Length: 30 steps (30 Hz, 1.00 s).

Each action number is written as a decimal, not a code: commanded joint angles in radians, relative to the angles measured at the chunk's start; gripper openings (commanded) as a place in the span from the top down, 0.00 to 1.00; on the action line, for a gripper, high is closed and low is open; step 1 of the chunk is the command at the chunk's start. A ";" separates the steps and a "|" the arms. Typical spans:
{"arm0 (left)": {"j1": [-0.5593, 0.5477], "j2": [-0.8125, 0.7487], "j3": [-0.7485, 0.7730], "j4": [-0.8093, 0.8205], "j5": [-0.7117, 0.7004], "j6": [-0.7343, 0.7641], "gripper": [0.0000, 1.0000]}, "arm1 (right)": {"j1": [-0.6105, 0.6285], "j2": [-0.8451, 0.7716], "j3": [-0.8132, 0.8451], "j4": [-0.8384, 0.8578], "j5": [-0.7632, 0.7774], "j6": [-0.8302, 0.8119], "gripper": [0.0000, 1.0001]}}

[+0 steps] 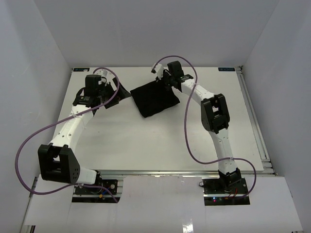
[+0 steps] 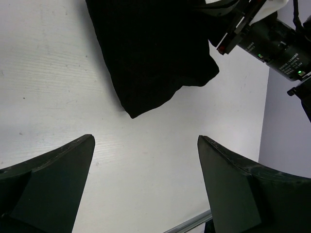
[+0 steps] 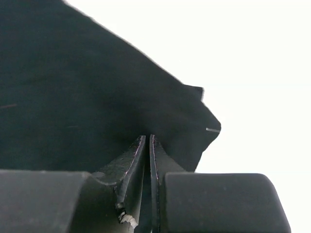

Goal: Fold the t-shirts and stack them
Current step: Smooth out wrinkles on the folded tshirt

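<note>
A black t-shirt (image 1: 154, 99), folded into a compact rectangle, lies on the white table toward the back middle. My right gripper (image 1: 166, 82) is at its far right corner. In the right wrist view the jaws (image 3: 147, 137) are pinched together on the edge of the black fabric (image 3: 73, 97). My left gripper (image 1: 119, 94) is a short way left of the shirt, open and holding nothing. In the left wrist view its two fingers (image 2: 146, 138) stand wide apart over bare table, with the t-shirt (image 2: 150, 53) ahead of them. No logo or neck tag shows.
The white table (image 1: 146, 141) is boxed in by white walls on the left, back and right. A metal rail (image 1: 252, 121) runs along its right edge. Purple cables loop off both arms. The right arm's wrist (image 2: 272, 43) shows in the left wrist view.
</note>
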 commanded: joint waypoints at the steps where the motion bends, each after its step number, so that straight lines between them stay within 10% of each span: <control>1: 0.005 0.010 -0.004 0.068 0.047 -0.024 0.02 | -0.021 0.040 0.078 0.081 0.133 0.059 0.85; 9: 0.004 0.128 -0.017 0.310 0.284 -0.095 0.02 | -0.091 -0.025 0.080 0.058 0.049 0.114 0.79; 17: -0.087 0.367 0.144 0.427 0.492 -0.079 0.07 | -0.135 -0.189 -0.089 -0.100 -0.566 -0.038 0.68; 30: -0.159 0.608 0.250 0.588 0.624 -0.131 0.19 | -0.161 -0.022 -0.049 0.137 -0.553 0.757 0.77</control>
